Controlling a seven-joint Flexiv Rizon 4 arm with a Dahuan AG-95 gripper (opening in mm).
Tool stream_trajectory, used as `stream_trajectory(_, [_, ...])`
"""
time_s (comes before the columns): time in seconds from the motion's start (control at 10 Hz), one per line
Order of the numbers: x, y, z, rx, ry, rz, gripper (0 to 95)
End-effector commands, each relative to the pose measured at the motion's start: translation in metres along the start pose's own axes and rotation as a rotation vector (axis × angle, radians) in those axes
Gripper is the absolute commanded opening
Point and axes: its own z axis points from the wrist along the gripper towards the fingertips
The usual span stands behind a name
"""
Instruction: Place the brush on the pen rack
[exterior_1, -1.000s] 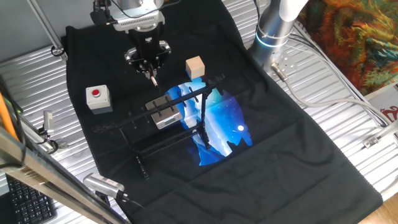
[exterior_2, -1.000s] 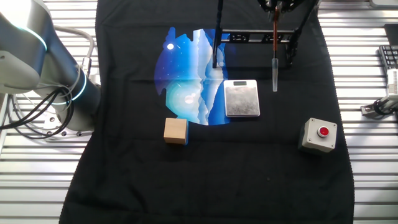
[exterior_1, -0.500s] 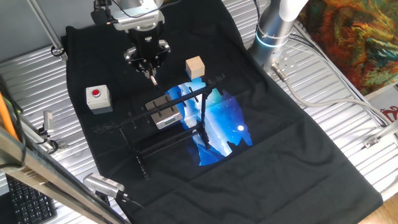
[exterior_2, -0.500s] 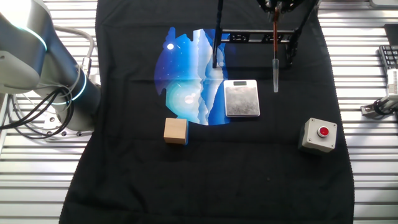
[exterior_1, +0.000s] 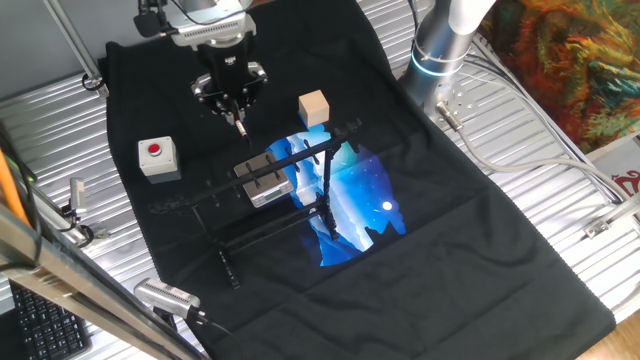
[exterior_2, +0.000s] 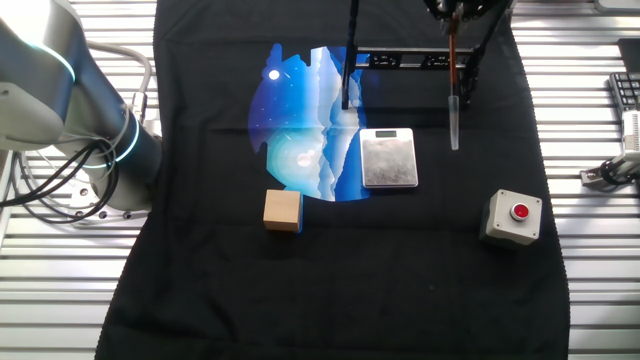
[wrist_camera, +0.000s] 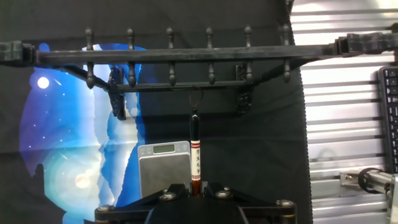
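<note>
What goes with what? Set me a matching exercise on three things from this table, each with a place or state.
1. brush
2. wooden cube
3. grey box

a. carries a red button
b. is held crosswise in the claw
c. sits beside the blue print

Pairs: 1-b, 2-c, 3-a.
</note>
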Motion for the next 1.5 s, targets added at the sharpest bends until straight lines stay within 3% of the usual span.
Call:
stream_trajectory(0.1, [-0.002, -0.005, 0.001, -0.002, 0.002, 0.006, 0.0])
stream_trajectory(0.5, [-0.002, -0.008, 0.014, -0.001, -0.01, 0.008, 0.0])
stream_trajectory(1.3, [-0.003, -0.008, 0.012, -0.01, -0.005, 0.015, 0.0])
stream_trajectory(1.5, [-0.004, -0.007, 0.007, -0.009, -0.007, 0.018, 0.0])
